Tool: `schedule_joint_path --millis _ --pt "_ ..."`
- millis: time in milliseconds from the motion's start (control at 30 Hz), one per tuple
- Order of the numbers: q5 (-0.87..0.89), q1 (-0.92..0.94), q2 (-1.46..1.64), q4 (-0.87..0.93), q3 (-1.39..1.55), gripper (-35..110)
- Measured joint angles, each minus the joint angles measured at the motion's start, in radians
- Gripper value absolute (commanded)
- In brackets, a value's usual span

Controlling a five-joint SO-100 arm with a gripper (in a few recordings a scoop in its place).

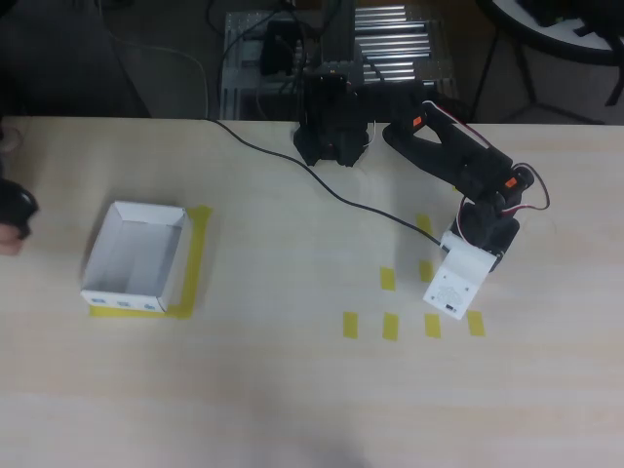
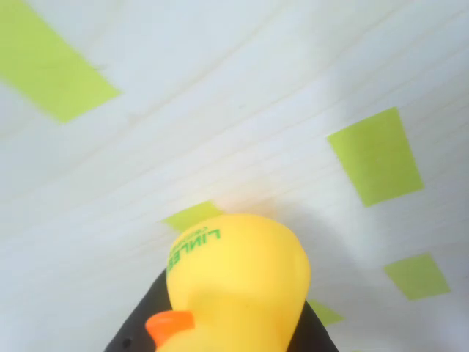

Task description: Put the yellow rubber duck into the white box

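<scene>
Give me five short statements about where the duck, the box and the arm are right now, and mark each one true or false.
1. The white box holds nothing. True.
2. The yellow rubber duck lies inside the box. False: in the wrist view it sits close under the camera, above bare table and tape patches.
3. The duck carries green lettering. True.
4. The box stands at the right of the overhead view. False: it stands at the left, on a yellow tape outline.
5. The arm reaches over the box. False: it reaches over the small tape patches at the right.
</scene>
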Motion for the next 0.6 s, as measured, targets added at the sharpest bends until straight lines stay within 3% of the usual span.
schedule_joint_path --millis 267,600 --pt "0.069 0.11 0.091 0.04 -0.098 0" --pt "0.06 0.517 0.719 0.043 0.141 0"
